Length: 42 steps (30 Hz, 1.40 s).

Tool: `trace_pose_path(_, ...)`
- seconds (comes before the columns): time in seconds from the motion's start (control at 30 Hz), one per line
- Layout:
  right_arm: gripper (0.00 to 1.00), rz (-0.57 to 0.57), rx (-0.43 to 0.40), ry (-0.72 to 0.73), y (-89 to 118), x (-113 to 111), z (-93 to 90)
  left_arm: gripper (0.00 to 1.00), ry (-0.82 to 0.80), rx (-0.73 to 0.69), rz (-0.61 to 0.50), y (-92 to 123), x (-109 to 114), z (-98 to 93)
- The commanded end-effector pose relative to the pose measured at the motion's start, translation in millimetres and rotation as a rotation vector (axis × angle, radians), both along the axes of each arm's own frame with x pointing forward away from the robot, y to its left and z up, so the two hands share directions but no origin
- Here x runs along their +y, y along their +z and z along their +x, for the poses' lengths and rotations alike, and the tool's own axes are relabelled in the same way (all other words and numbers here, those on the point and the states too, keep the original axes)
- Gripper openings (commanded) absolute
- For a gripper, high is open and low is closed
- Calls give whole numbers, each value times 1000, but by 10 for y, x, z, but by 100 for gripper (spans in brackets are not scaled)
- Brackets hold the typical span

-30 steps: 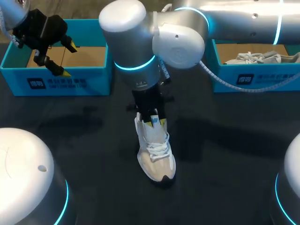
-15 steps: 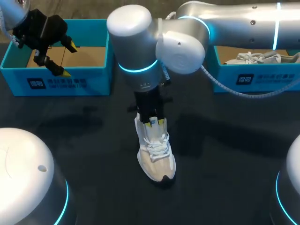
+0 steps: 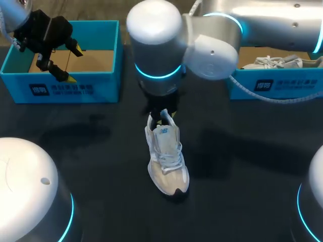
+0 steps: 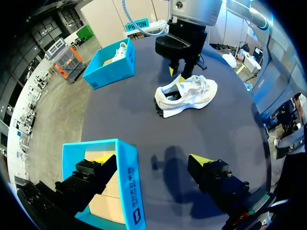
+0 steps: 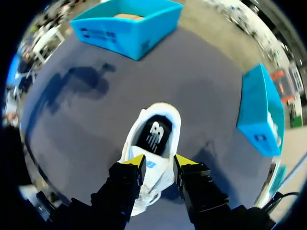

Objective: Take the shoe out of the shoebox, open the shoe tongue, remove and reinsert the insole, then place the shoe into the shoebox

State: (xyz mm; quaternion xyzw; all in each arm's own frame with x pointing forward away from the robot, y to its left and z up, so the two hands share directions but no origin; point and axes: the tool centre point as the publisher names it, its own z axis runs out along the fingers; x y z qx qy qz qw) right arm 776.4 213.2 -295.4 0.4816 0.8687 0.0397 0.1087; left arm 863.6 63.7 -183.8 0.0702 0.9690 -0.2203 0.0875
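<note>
A white shoe (image 3: 167, 160) stands on the dark table, toe toward me. Its tongue (image 3: 164, 132) is pulled upright, and the black insole (image 5: 154, 134) shows inside the opening. My right gripper (image 3: 162, 116) hangs just above the heel end, open. In the right wrist view the right gripper (image 5: 160, 163) has the tongue's top below the gap between its fingers. My left gripper (image 3: 73, 64) is open over the empty blue shoebox (image 3: 65, 88) at the far left. In the left wrist view the left gripper (image 4: 151, 163) straddles that box's wall (image 4: 128, 177), with the shoe (image 4: 187, 93) far ahead.
A second blue shoebox (image 3: 272, 80) at the far right holds another white shoe (image 3: 277, 62). My right arm's big elbow (image 3: 156, 45) hangs over the table's middle, hiding the space behind the shoe. Dark table surface (image 3: 101, 151) lies on either side of the shoe.
My right gripper has risen off the shoe toward the far side and its fingers have spread; the tongue is left standing up. The left arm has not moved.
</note>
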Motion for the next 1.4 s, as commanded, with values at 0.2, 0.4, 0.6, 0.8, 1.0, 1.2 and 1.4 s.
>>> trace_pose_path(0.2,48,-77,-100,673,16,-72,185,100,0,-1,3,10,4,-13)
trace_pose_path(0.4,93,-164,-91,783,-23,-74,279,100,0,-1,3,10,4,-13)
trace_pose_path(0.6,100,-208,-67,854,-115,-73,362,100,0,-1,3,10,4,-13)
trace_pose_path(0.8,100,-226,-41,887,-210,-43,506,100,0,-1,3,10,4,-13)
trace_pose_path(1.0,91,-217,-30,876,-289,34,651,100,0,-1,3,10,4,-13)
trace_pose_path(1.2,78,-205,-23,871,-354,100,727,100,0,-1,3,10,4,-13)
trace_pose_path(1.4,63,-183,10,907,-519,151,772,100,0,-1,3,10,4,-13)
